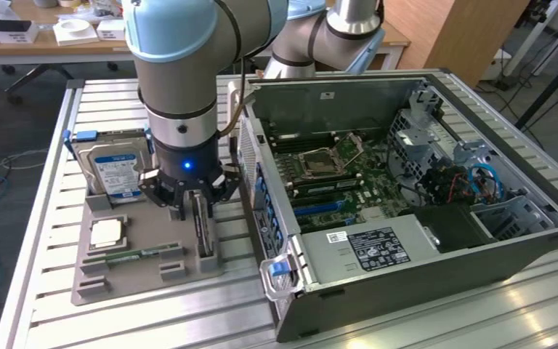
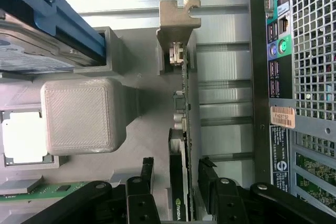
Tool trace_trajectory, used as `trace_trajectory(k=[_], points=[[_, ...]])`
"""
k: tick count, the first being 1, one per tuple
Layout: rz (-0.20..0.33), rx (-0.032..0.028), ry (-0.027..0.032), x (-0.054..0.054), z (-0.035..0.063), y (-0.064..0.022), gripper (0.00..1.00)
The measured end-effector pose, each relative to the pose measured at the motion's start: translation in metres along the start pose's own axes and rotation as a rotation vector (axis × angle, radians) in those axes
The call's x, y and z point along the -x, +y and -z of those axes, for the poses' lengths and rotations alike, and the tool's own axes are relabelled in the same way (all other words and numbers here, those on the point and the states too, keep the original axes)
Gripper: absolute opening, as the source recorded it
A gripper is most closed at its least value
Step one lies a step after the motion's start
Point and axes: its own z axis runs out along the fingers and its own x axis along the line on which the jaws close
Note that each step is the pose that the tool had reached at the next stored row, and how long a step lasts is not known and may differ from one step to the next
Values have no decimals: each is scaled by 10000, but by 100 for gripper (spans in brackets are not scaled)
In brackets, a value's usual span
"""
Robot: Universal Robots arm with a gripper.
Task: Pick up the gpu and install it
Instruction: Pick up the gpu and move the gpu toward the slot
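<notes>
Closest to us, our hand (image 2: pixel 177 167) hangs low with its fingers (image 2: pixel 147 177) spread, one on each side of the gpu (image 2: pixel 181 192) and not closed on it. The gpu stands on edge in its slot of the grey tray (image 1: pixel 143 280). We judge the pick-up lined up but not made, since nothing is lifted. Beyond it on the tray sits the hard drive (image 1: pixel 114 171). Farther off, at the exterior view's right, the open computer case (image 1: pixel 434 291) lies on the counter (image 1: pixel 37 240). We see no card seated on its motherboard (image 1: pixel 357 182), so the whole installing is left.
</notes>
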Motion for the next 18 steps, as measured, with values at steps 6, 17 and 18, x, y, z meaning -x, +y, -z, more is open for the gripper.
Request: trace_trajectory(k=[6,17,18], points=[[-1,1,-1,15,-1,1,47],[-1,0,-1,25,-1,2,45],[0,0,-1,25,-1,2,45]])
